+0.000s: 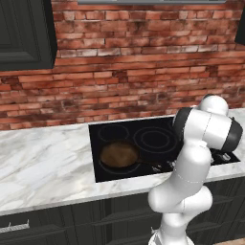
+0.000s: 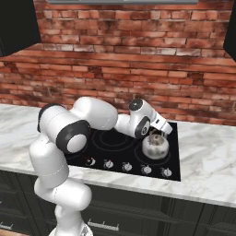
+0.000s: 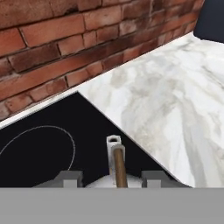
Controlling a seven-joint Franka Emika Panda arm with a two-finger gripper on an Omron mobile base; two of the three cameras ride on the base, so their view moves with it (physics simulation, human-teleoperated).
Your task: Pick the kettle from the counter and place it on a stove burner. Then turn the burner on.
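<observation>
The small silvery kettle (image 2: 155, 146) stands upright on the front right burner of the black stove (image 2: 115, 138). My gripper (image 2: 157, 133) hovers right over it, tilted down from the left. In the hand view the kettle's white top (image 3: 103, 182) and its thin brown-and-white handle (image 3: 117, 162) rise between my two fingertips (image 3: 68, 177). The gripper (image 3: 110, 177) is open, and both fingers stand clear of the handle. The white marble counter (image 2: 207, 156) runs on both sides of the stove.
A brown frying pan (image 1: 119, 154) sits on the front left burner. A row of several knobs (image 2: 126, 166) lines the stove's front edge. The red brick wall (image 2: 138, 69) rises behind, with dark cabinets (image 1: 24, 33) at the upper corners.
</observation>
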